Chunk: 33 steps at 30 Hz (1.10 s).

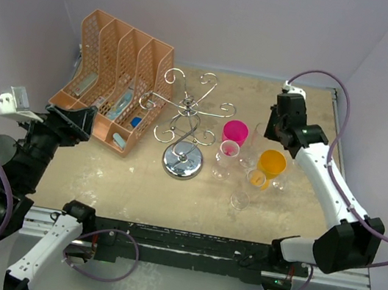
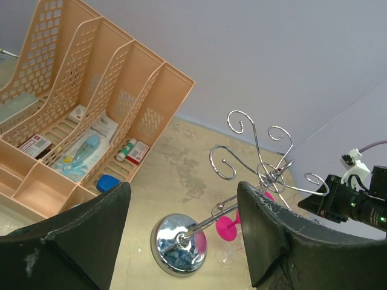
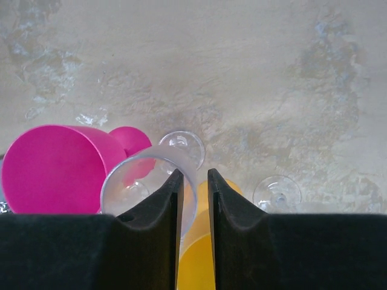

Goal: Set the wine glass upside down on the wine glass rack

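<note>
Pale purple walls stand round a sandy table [image 1: 97, 188]. From above, the wine glass rack [image 1: 188, 114] stands in the middle with no glass on it. An orange file holder [image 1: 112, 79] sits to its left. To its right is a bunch of glasses: a pink cup [image 1: 235, 132], a yellow glass [image 1: 271, 162] and some clear ones. The right gripper [image 1: 274, 131] hangs right at the clear wine glass [image 1: 255, 146]. The left gripper [image 1: 78, 122] is far off by the file holder.

From the left wrist, its fingers are spread wide with nothing between them.

From the right wrist, the two fingers are almost pressed together. The clear glass's rim runs into the thin slit between them. I cannot tell if it is pinched.

I think the job now is getting a good hold. Squeeze softly, because thin glass may slip or crack. Lift straight up so the pink cup and yellow glass are not bumped.
</note>
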Each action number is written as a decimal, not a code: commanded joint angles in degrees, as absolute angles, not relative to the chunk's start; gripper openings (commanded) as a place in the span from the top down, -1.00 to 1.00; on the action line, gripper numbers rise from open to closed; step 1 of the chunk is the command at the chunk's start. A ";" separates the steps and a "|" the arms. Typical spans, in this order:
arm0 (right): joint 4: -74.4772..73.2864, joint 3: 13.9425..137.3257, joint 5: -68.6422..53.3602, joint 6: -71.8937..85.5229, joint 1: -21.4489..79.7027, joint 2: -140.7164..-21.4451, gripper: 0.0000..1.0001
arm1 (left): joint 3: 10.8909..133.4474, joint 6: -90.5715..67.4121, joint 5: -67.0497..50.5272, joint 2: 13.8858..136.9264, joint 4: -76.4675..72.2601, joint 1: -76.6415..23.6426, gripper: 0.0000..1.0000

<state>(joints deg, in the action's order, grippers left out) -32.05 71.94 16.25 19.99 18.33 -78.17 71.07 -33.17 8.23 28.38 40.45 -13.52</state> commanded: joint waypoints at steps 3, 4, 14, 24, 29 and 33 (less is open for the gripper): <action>-32.96 75.50 21.85 21.01 18.28 -77.70 0.52 | 73.77 -31.92 9.00 29.69 39.03 -13.27 -0.36; -33.06 75.50 21.88 21.01 18.28 -77.70 0.52 | 73.83 -31.98 8.90 29.85 38.96 -13.27 -0.36; -31.45 75.17 22.14 20.11 18.28 -76.27 1.00 | 74.35 -33.93 6.52 31.21 37.26 -13.27 -0.36; -18.58 74.66 25.46 21.57 18.28 -63.42 1.00 | 75.65 -42.13 -5.68 35.97 29.77 -13.27 -0.34; -6.39 67.38 23.42 24.61 18.28 -52.30 1.00 | 76.19 -50.06 -16.04 41.77 20.28 -13.18 -0.26; 0.08 64.09 21.41 28.70 18.28 -45.51 1.00 | 74.71 -58.25 -19.15 44.48 10.45 -13.18 -0.29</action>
